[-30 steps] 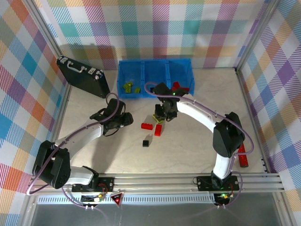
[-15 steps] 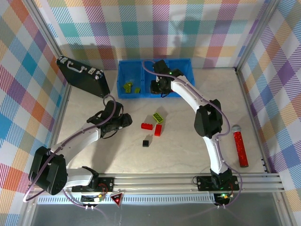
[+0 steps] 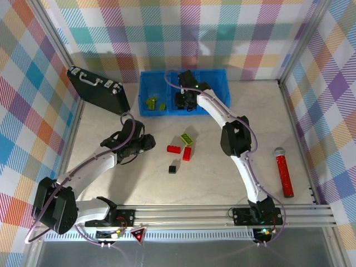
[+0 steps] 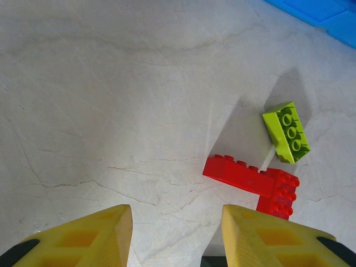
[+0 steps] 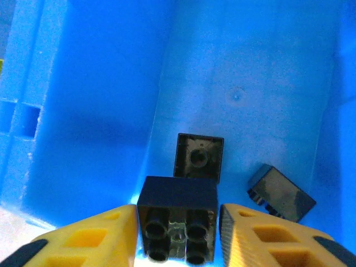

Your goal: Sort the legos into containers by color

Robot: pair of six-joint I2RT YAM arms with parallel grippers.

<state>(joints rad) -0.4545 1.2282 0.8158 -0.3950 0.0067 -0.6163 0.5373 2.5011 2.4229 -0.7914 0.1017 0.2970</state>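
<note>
My right gripper (image 3: 183, 100) hangs over the middle compartment of the blue bin (image 3: 143, 94). A black brick (image 5: 178, 200) sits between its yellow fingers with a thin gap on the right side; the gripper (image 5: 178, 236) is open. Two more black bricks (image 5: 198, 157) (image 5: 281, 193) lie on the compartment floor. Green bricks (image 3: 151, 102) lie in the left compartment. My left gripper (image 3: 146, 143) is low over the table, open and holding nothing. Just ahead of it (image 4: 177, 236) lie two touching red bricks (image 4: 239, 175) (image 4: 281, 194) and a lime green brick (image 4: 286, 132). A small black brick (image 3: 173, 168) lies nearer the front.
A black briefcase (image 3: 97, 89) leans at the back left, beside the bin. A red glittery tube (image 3: 283, 172) lies at the right near the frame rail. Plaid walls close in three sides.
The right arm swung from the table up to the bin's middle compartment with the black brick, and its jaws have just widened. The left arm barely moved.
</note>
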